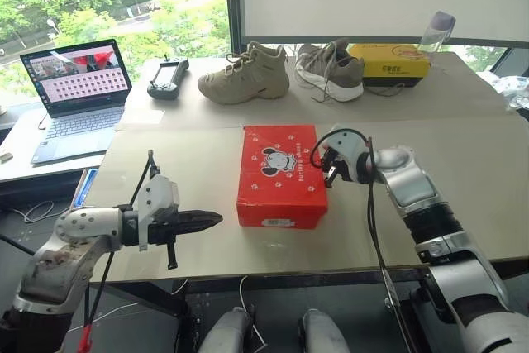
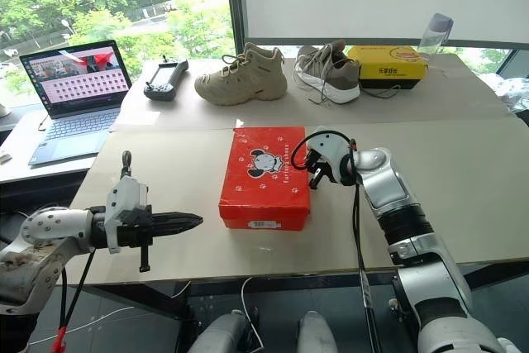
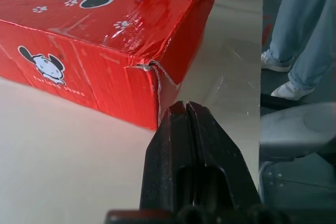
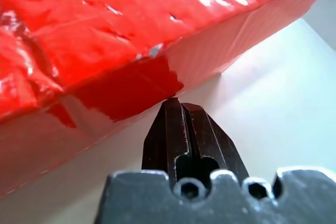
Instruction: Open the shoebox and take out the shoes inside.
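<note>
While its lid lies flat, red shoebox (image 1: 279,173) glossy, dog picture, left hand (image 1: 216,220) pressed together, right hand (image 4: 178,109) likewise.

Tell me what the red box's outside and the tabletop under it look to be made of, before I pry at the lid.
The shoebox looks like cardboard under a glossy, wrinkled film: bright glare streaks, creases, and a frayed, pale corner edge in the left wrist view. The table seems a smooth beige laminate or board with a dull sheen; a seam crosses it.
</note>
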{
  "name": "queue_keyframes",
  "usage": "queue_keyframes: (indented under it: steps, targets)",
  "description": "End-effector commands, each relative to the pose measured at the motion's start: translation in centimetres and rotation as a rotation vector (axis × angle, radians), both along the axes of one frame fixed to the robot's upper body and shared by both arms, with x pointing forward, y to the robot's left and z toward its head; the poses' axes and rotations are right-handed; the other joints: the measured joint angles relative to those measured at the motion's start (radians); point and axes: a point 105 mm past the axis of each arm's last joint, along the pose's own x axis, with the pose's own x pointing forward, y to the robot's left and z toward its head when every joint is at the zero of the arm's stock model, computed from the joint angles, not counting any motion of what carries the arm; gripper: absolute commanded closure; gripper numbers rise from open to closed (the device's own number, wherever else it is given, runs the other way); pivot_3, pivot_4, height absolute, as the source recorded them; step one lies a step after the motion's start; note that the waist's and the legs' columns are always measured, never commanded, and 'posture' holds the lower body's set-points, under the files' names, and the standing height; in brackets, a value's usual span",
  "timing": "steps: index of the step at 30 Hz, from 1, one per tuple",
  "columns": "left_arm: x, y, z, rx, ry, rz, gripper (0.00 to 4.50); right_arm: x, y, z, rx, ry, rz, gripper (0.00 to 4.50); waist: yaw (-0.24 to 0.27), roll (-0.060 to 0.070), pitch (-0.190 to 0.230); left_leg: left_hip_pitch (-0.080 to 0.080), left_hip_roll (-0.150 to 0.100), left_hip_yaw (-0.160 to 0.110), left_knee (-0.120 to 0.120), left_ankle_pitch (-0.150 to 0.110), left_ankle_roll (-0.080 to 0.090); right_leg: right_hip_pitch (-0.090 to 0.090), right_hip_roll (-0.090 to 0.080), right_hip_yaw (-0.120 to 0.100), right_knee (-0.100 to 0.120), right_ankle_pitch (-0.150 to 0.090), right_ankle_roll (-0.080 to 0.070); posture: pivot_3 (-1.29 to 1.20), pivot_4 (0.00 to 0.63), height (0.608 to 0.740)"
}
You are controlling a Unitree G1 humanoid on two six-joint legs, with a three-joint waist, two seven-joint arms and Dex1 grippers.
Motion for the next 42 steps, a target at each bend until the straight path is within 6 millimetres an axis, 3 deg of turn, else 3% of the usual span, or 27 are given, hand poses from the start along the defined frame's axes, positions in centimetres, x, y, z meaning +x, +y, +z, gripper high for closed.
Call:
queue_keyframes:
  steps: [1,8,14,26,35,37,39,42]
  targets:
    - [-0.6,0.8,1.8,-0.097,-0.106,0.111,4.45,0.0,-0.5,1.8,-0.020,-0.060,0.029,4.50,0.000,0.000,0.000,0.000,0.000,0.000,-0.001,0.000,0.000,0.000,0.000,0.000,0.000,0.000,0.000,0.00,0.150,0.732]
    - [-4.6,-0.4,1.4,-0.158,-0.005,0.131,4.45,-0.9,-1.0,3.4,0.012,-0.037,0.090,4.50,0.000,0.000,0.000,0.000,0.001,0.001,-0.002,0.000,0.000,0.001,-0.002,0.002,0.000,-0.003,0.001,0.00,0.150,0.732]
    - [-5.1,-1.9,1.8,-0.196,-0.016,0.140,4.45,-1.7,0.4,7.3,0.121,-0.043,0.187,4.50,0.002,0.000,0.000,0.001,0.000,0.001,-0.002,0.000,0.000,0.002,-0.006,0.001,0.000,-0.006,-0.004,0.00,0.150,0.732]
    - [-5.1,-1.9,1.6,-0.225,-0.024,0.190,4.45,-2.3,2.0,10.4,0.234,-0.048,0.259,4.50,0.006,0.000,0.000,0.000,0.001,0.002,-0.003,0.000,0.000,0.001,-0.006,0.001,0.000,-0.007,-0.006,0.00,0.150,0.732]
    - [-5.1,-2.1,1.2,-0.236,-0.022,0.195,4.45,-5.1,7.2,15.3,0.085,-0.227,0.417,4.50,0.002,0.001,0.000,0.000,0.001,0.002,-0.007,0.000,0.000,-0.001,-0.008,0.001,0.000,-0.008,-0.007,0.00,0.150,0.732]
    - [-5.1,-2.1,1.1,-0.237,-0.021,0.194,4.45,-5.1,8.7,16.8,0.100,-0.261,0.407,4.50,-0.002,0.001,0.001,0.000,0.001,0.002,-0.007,0.000,0.000,-0.001,-0.007,0.001,0.000,-0.009,-0.008,0.00,0.150,0.732]
    - [-5.1,-2.2,1.0,-0.237,-0.018,0.193,4.45,-5.6,11.4,19.4,0.152,-0.343,0.438,4.50,-0.003,0.001,0.001,0.000,0.001,0.002,-0.008,0.000,0.000,-0.002,-0.007,0.002,0.000,-0.008,-0.008,0.00,0.150,0.732]
    - [-5.1,-2.2,0.9,-0.235,-0.016,0.188,4.45,-6.6,14.4,23.0,0.334,-0.395,0.491,4.50,-0.004,0.002,0.001,0.000,0.001,0.002,-0.009,0.000,0.000,-0.003,-0.006,0.002,0.001,-0.008,-0.008,0.00,0.150,0.732]
